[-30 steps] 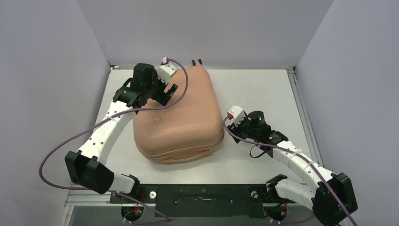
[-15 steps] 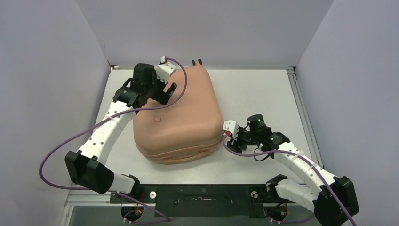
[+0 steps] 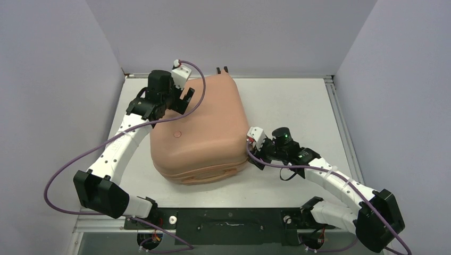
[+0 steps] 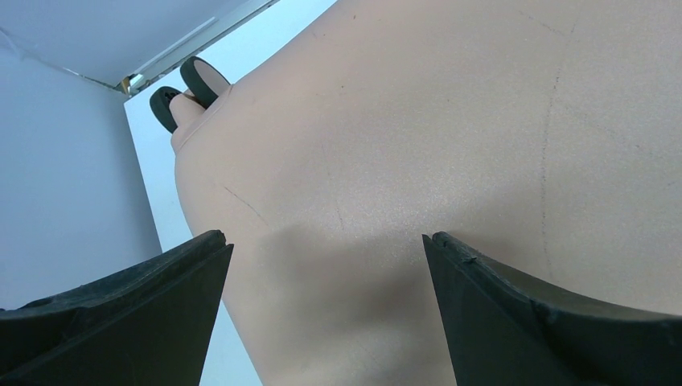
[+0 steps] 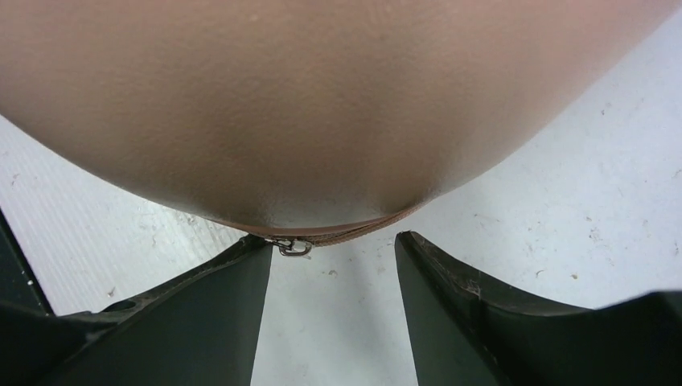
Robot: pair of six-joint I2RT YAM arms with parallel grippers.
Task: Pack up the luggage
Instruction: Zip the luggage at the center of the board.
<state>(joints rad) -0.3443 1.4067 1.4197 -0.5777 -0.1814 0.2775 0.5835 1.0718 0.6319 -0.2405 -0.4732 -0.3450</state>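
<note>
The salmon-pink luggage [image 3: 199, 130] lies closed on the white table [image 3: 287, 101], a small round dot [image 3: 177, 135] on its top shell. My left gripper [image 3: 173, 103] is open and hovers over the shell's far left corner; the left wrist view shows the shell [image 4: 418, 145] and two caster wheels [image 4: 185, 88]. My right gripper [image 3: 249, 150] is open at the luggage's near right corner. In the right wrist view the shell [image 5: 322, 104] fills the top, and a small metal zipper pull [image 5: 293, 248] on the seam sits next to my left fingertip [image 5: 249, 273].
Grey walls [image 3: 58, 79] close in the table on the left, back and right. A metal rail [image 3: 335, 106] runs along the right edge. Two caster wheels [image 3: 222, 69] stick out at the luggage's far end. A black mounting bar [image 3: 228, 226] spans the near edge.
My right gripper has shifted slightly left at the luggage's near right corner. My left gripper has shifted slightly left and back over the shell.
</note>
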